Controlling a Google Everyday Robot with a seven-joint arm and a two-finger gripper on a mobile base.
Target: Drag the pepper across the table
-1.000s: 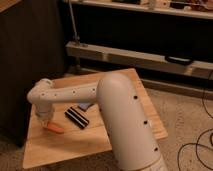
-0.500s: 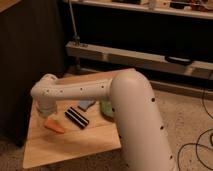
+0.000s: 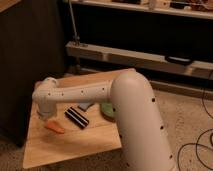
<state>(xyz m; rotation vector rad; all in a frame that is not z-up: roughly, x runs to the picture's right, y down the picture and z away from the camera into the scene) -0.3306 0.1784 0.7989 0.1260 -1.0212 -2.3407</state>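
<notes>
End effector [image 3: 46, 116] sat low over the left side of the worktop [image 3: 75, 146], tucked under the white wrist housing at frame left. Open or closed: could not tell, the wrist hid it. The pepper [image 3: 54, 127] lay flat on the wood just below and right of the end effector, touching it or nearly so. Contact could not be confirmed.

Outward: black striped block [image 3: 77, 118] just right of the pepper, apart from it. A small grey-blue item [image 3: 85, 106] lay beyond the block. The green bowl [image 3: 107, 111] was partly behind the big arm link [image 3: 135, 115].

Risks, as judged:
- Tapered body may roll or pivot out from under the end effector if pressed off-centre, so the drag would lose it.
- A drag toward frame right would run the pepper into the striped block and push that along too.
- A drag toward the lower left heads for the nearby worktop edge, and the pepper could drop off.
- Pressing too hard could jam the pepper on the wood.

Versus one second earlier: most of the pepper already showed beneath the wrist then. Now most of the pepper was still visible, in about the same place. The block sat about where it had been. The large arm link had swung rightward in frame.
</notes>
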